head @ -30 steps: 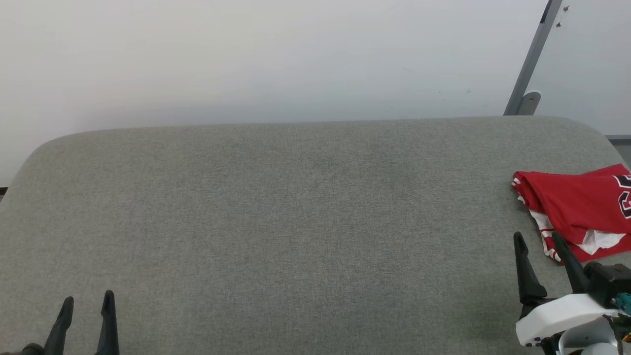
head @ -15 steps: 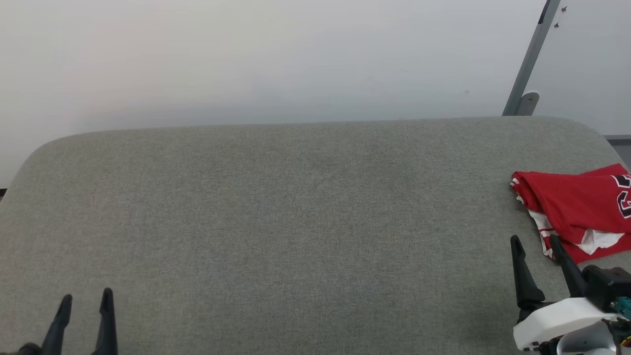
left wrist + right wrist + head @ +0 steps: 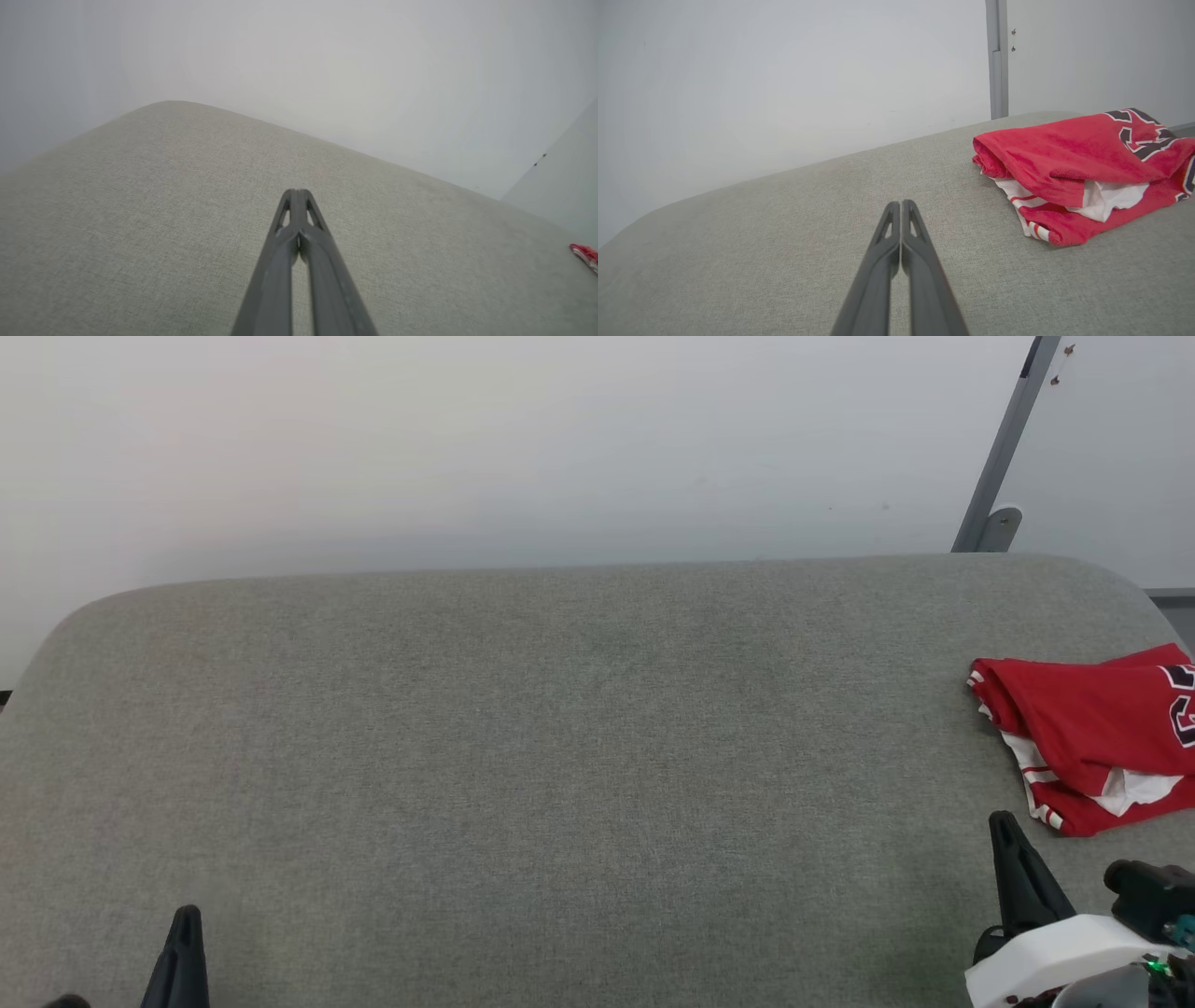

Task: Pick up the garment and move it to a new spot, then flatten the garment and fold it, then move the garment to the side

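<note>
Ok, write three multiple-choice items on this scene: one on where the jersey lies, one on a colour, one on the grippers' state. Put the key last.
1. Where on the grey padded surface does the garment lie, in the head view?
A) in the middle
B) at the right edge
C) at the left edge

2. What colour is the number print on the garment?
A) yellow
B) blue
C) black with a white outline

3. How do the left gripper and the right gripper stand?
A) both shut, holding nothing
B) both wide open
C) right one shut on the garment

Key:
1 B, the red bundle sits at the right rim, partly cut off by the frame.
2 C, dark digits edged in white show on the red cloth.
3 A, each wrist view shows the jaws closed tip to tip over bare surface.
</note>
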Robot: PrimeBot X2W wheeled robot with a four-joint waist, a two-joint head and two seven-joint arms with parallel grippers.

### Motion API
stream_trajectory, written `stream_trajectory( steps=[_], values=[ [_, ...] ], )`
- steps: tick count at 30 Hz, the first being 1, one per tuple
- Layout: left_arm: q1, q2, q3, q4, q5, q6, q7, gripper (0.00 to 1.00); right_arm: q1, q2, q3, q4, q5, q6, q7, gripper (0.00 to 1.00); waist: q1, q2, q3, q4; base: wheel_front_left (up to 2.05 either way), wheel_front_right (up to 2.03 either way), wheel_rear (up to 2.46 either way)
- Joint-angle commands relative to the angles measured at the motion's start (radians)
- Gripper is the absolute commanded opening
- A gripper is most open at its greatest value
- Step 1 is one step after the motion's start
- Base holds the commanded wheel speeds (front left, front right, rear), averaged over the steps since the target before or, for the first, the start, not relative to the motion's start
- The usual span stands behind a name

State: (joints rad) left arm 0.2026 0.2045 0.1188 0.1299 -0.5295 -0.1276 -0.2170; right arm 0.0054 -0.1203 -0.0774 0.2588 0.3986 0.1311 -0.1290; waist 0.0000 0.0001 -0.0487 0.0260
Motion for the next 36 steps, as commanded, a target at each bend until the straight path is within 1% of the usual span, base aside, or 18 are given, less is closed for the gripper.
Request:
stream_trajectory(
  steps=[1,14,15,36],
  values=[
    [-0.037,0.005,0.005,-0.009,-0.049,0.0,0.013,0.0,-0.031,0.0,-0.006,-0.019,0.051,0.0,0.009,0.0,0.0,-0.0001,0.001,0.0,0.0,0.0,0.0],
    [-0.088,-0.023,0.003,0.013,-0.235,-0.001,0.07,0.0,-0.045,0.012,-0.008,-0.023,0.26,0.0,0.048,0.0,0.0,-0.0001,0.007,-0.003,0.0,0.0,0.0],
    [-0.088,-0.023,0.003,0.013,-0.235,-0.001,0.07,0.0,-0.045,0.012,-0.008,-0.023,0.26,0.0,0.048,0.0,0.0,-0.0001,0.007,-0.003,0.0,0.0,0.0],
    [-0.157,-0.06,0.001,0.042,-0.482,-0.002,0.147,0.0,-0.068,0.029,-0.016,-0.023,0.539,0.0,0.105,0.0,0.0,-0.0001,0.016,-0.008,0.0,0.0,0.0]
  ],
)
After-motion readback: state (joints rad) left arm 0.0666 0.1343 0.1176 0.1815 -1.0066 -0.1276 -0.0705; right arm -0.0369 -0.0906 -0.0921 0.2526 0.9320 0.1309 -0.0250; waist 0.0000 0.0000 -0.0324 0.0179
